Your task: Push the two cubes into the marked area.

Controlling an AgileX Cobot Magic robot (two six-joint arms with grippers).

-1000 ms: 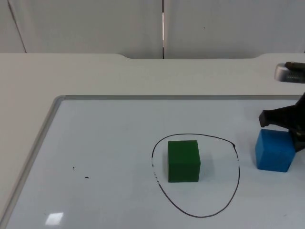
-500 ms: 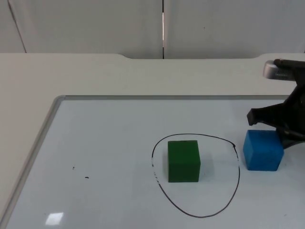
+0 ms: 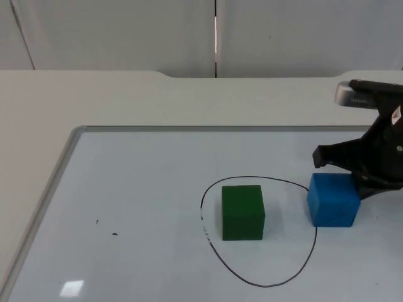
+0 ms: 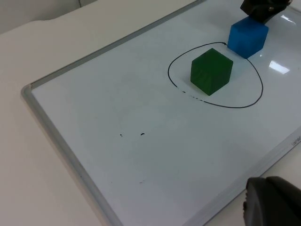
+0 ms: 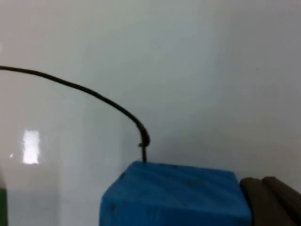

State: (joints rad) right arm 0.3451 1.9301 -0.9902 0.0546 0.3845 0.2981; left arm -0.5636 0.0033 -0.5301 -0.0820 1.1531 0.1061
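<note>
A green cube (image 3: 242, 212) (image 4: 211, 71) sits inside the black hand-drawn oval (image 3: 252, 177) (image 4: 225, 106) on the whiteboard. A blue cube (image 3: 333, 199) (image 4: 248, 36) (image 5: 174, 195) stands across the oval's right edge, on the line (image 5: 94, 94). My right gripper (image 3: 364, 178) (image 4: 263, 7) is shut and presses against the blue cube's right rear side; its fingers (image 5: 268, 200) lie together beside the cube. My left gripper (image 4: 275, 203) waits beyond the whiteboard's edge, away from both cubes.
The whiteboard's grey frame (image 3: 63, 165) (image 4: 61, 155) runs along the left and the back. Beige table top (image 3: 126, 94) surrounds it. Small black specks (image 3: 114, 234) mark the board left of the oval.
My right gripper has moved left and pushed the blue cube with it, from outside the oval onto its right edge. The green cube has stayed put.
</note>
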